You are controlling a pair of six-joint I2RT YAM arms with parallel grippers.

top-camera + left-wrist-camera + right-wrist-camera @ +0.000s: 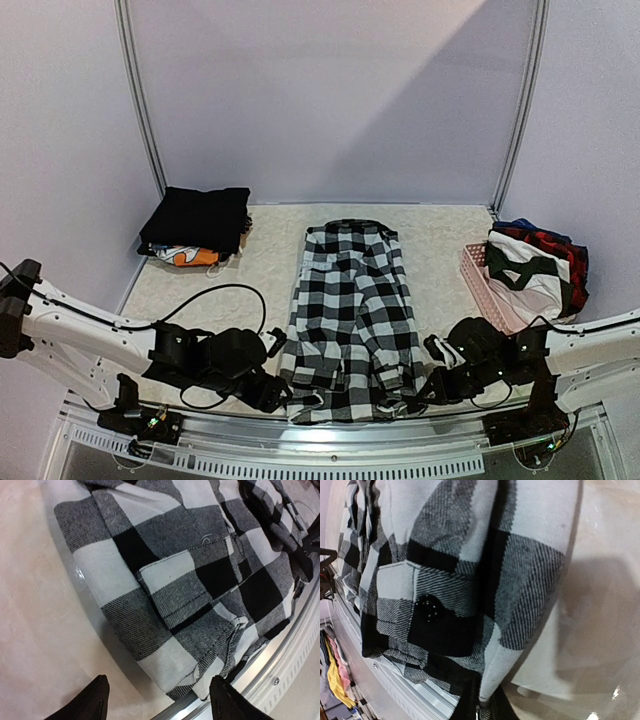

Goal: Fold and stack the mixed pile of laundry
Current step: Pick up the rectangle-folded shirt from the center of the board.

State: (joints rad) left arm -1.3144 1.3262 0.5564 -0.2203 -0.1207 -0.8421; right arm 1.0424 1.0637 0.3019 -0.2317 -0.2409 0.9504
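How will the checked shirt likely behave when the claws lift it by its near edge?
Probably floppy: the checked shirt lies flat in soft layers, so it should sag and drape. Its twill weave looks thick and rough, so it is likely not slippery. The folded layers may fall open when lifted.

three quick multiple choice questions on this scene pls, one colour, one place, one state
1. What colour is the basket? A blue B green C pink
2. Where is the folded black garment? A in the basket B far left of the table C at the near edge
3. Near the checked shirt, the left fingers are: A apart B shut on cloth C out of view
C, its wall is pink; B, it tops the far-left stack; A, the wrist view shows a gap between them.
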